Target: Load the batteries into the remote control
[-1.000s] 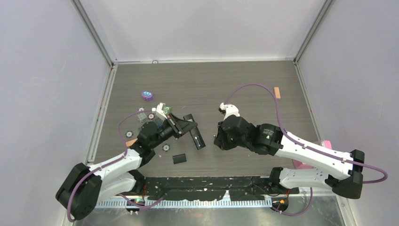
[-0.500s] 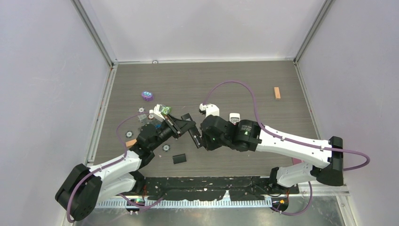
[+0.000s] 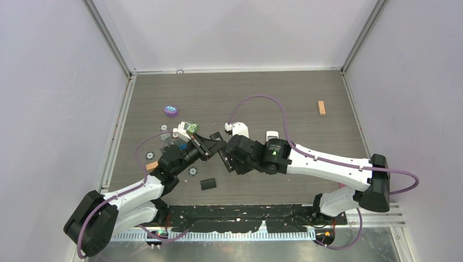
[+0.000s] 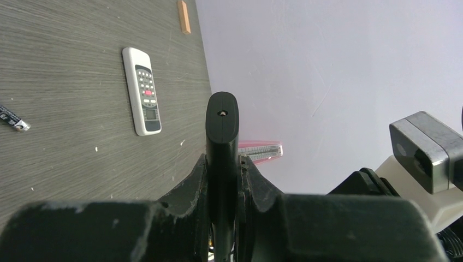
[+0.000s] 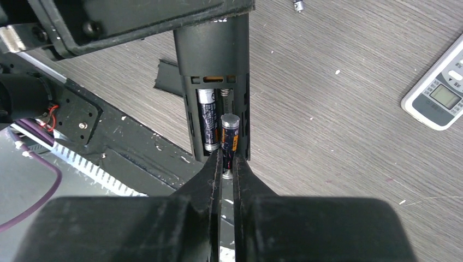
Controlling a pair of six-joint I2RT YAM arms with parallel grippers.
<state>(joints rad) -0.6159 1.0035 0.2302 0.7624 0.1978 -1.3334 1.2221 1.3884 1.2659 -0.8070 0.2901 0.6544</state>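
My left gripper (image 4: 223, 169) is shut on the black remote control (image 4: 222, 125), which I see edge-on in the left wrist view and which is held above the table (image 3: 217, 137). Its battery bay faces my right gripper (image 5: 227, 164). One battery (image 5: 207, 123) lies in the bay's left slot. The right gripper is shut on a second battery (image 5: 229, 136), whose silvery end is at the right slot, tilted up out of it. A loose battery (image 4: 13, 121) lies on the table. In the top view both grippers meet at the table's middle (image 3: 226, 158).
A white remote (image 3: 272, 135) lies just behind the right wrist. The black battery cover (image 3: 208, 184) is near the front edge. Small discs (image 3: 192, 171), a purple piece (image 3: 171, 111) and green-white parts (image 3: 188, 129) sit at left. An orange block (image 3: 321, 107) is far right.
The right arm has swung left from the table's middle-right up to the black remote, carrying its battery and uncovering the white remote. The left arm has barely moved.
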